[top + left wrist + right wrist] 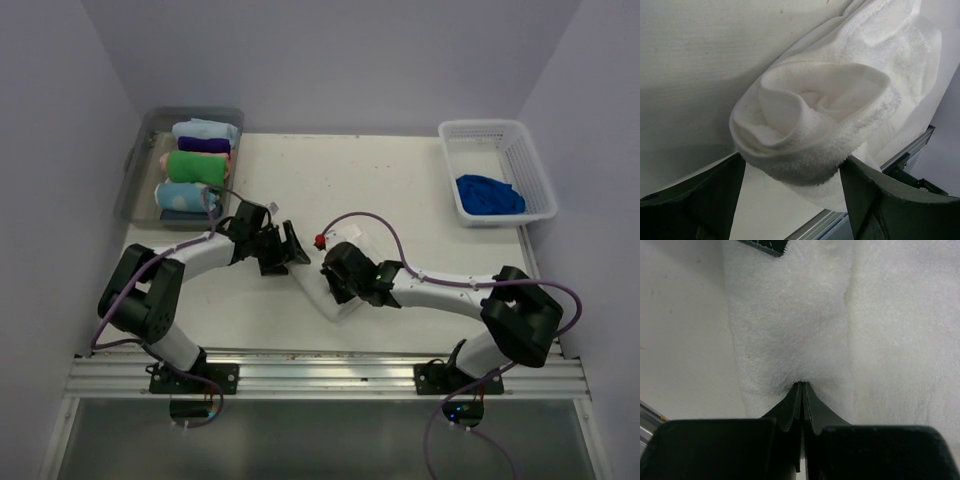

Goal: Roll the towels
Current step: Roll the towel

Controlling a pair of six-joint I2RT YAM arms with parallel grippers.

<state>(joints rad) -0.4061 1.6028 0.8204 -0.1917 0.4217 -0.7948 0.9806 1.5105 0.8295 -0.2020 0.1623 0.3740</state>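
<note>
Left gripper [792, 161] is held open astride the rolled white towel [812, 112]; right gripper [802, 386], clenched, is pressed down, likely pinning it.

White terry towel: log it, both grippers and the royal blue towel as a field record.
white terry towel: mid-table, one end rolled, rest flat
left gripper: open, fingers either side of the rolled end
right gripper: shut, tips on the flat part
royal blue terry towel: bunched in white slotted plastic basket, not yet rolled
</note>
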